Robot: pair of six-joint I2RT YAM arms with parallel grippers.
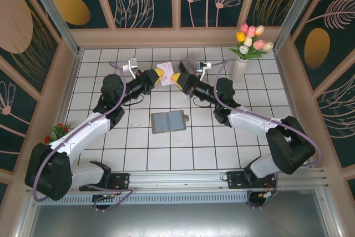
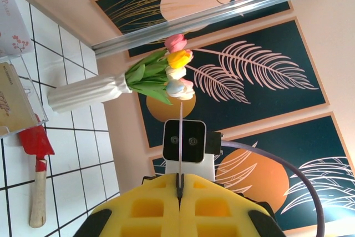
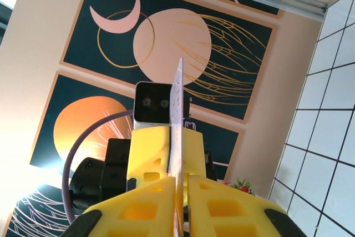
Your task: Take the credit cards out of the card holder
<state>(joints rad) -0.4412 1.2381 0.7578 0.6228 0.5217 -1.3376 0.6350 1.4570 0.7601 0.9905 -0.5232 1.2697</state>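
your left gripper [image 2: 180, 184] is clamped shut on a thin card [image 2: 181, 137]; your right gripper [image 3: 178, 181] is closing on the same card from the opposite end. the card holder [image 1: 168, 121] lies open on the table [image 1: 138, 154] between both arms.

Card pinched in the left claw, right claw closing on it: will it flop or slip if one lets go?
Probably stiff: the card runs straight, edge-on, from the right claw to the left claw. Thin and likely light, so one pinch might hold, though it could pivot.
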